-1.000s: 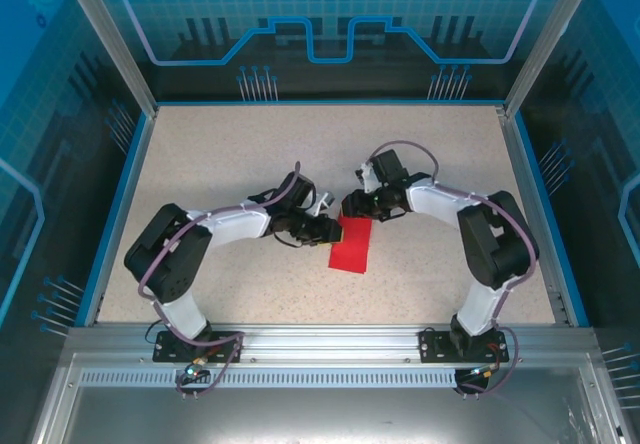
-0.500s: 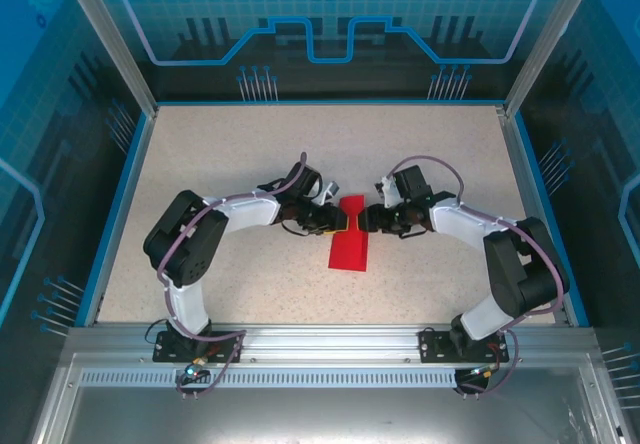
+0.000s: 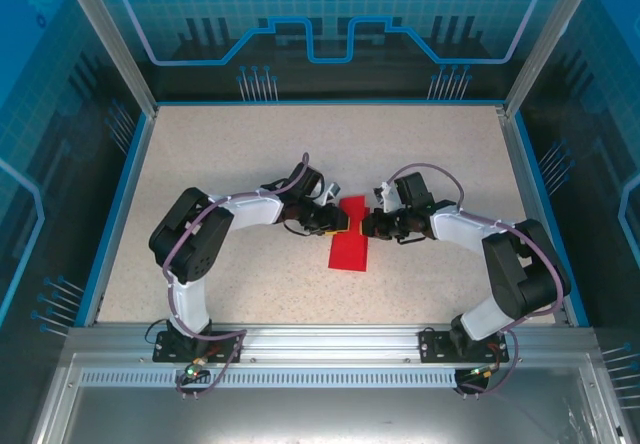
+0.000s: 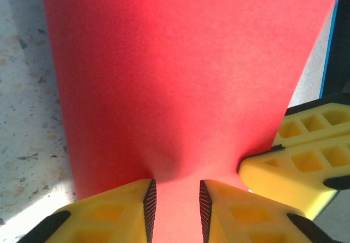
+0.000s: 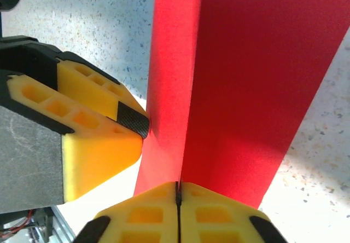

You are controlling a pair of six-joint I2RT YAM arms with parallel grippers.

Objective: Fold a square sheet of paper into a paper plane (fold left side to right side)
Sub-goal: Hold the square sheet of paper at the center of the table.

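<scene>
At nine o'clock of the table centre, the left gripper reaches in, its yellow fingers partly apart over the paper's face. The red paper, folded into a narrow strip, lies mid-table, running twelve to six. At three o'clock, the right gripper is pinched tight on the paper's crease.

Arms as I see them: white-shelled links with black joint housings | grey-lilac cables looped along each arm | left gripper, right gripper: yellow moulded fingers with open rectangular pockets, black ribbed pads at tips | black base plates bolted on silver rail
</scene>
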